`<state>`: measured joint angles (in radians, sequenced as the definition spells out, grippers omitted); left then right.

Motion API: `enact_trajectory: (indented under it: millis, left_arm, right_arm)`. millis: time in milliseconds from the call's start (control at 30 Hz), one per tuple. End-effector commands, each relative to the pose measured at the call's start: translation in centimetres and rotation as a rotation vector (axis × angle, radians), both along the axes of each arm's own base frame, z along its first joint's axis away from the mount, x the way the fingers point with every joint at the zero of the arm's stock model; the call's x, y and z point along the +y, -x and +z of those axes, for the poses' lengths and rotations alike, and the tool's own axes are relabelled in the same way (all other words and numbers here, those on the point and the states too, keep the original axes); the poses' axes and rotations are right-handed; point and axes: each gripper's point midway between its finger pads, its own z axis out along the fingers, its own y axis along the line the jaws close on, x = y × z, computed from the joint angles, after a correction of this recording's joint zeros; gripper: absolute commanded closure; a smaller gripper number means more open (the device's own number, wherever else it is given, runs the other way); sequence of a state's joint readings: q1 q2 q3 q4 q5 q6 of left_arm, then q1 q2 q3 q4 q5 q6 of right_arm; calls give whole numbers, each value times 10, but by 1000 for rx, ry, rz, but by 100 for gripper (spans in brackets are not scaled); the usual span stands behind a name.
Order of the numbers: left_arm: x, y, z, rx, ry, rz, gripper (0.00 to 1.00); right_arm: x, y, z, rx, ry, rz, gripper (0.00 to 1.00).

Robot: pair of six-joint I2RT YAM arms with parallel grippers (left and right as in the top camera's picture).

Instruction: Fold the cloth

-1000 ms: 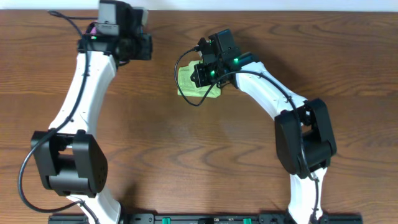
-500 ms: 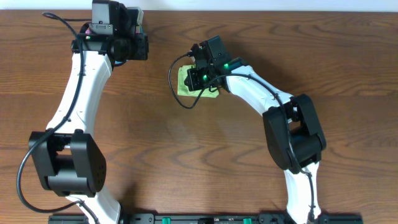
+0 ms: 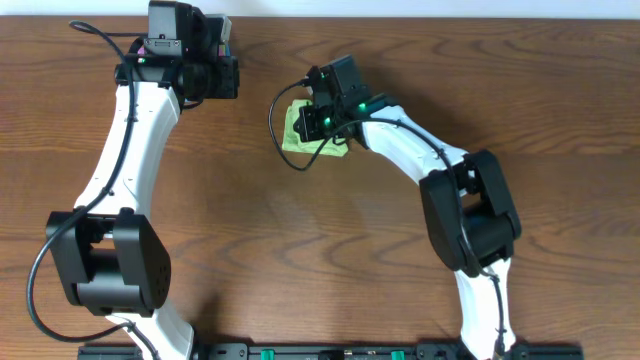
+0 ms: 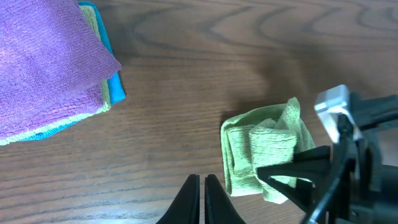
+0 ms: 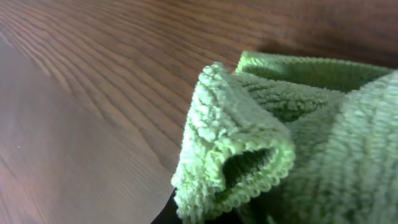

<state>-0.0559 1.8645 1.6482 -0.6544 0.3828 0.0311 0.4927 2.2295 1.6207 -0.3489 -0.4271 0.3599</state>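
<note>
no text, label, brand or number can be read anywhere.

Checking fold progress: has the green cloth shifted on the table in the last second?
Yes. The green cloth, in the right pincer, has slid a little leftward on the table, toward the left arm's side.

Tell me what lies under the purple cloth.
A pale green cloth and a blue cloth are stacked under the purple cloth. Only their edges show. The stack hides any further layers and the table beneath it.
</note>
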Motion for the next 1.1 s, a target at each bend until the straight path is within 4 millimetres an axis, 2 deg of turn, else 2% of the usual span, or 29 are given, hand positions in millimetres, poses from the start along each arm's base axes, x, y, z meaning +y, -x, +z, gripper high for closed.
enact_trajectory:
  millis: [0,167,433,633,900,967,1000,1067]
  left_arm:
    - [0,-1,23,-55,0,-15,94]
    - [0,-1,23,-56,2,-16,94]
    - [0,-1,23,-56,2,-16,94]
    - [0,-1,23,-56,2,-16,94]
    - [0,-1,23,-56,3,-16,94]
    - [0,-1,23,-55,3,-17,94]
    - [0,-1,23,-55,3,-17,94]
    - [0,-1,23,-55,3,-17,94]
  right_arm:
    - [7,1,-14,29,3,-11,98]
    - [8,-3,-15,11,-2,-15,98]
    - [14,-20,-2,-45,-58,-50,98]
    - [14,-17,-4,-29,-50,-50,99]
    - [3,-26,-9,-65,11,-105,98]
    - [2,-29,-8,-78,14,-113,91]
    - [3,-30,-7,-84,12,-114,81]
    - [4,-32,-5,-92,7,-114,53]
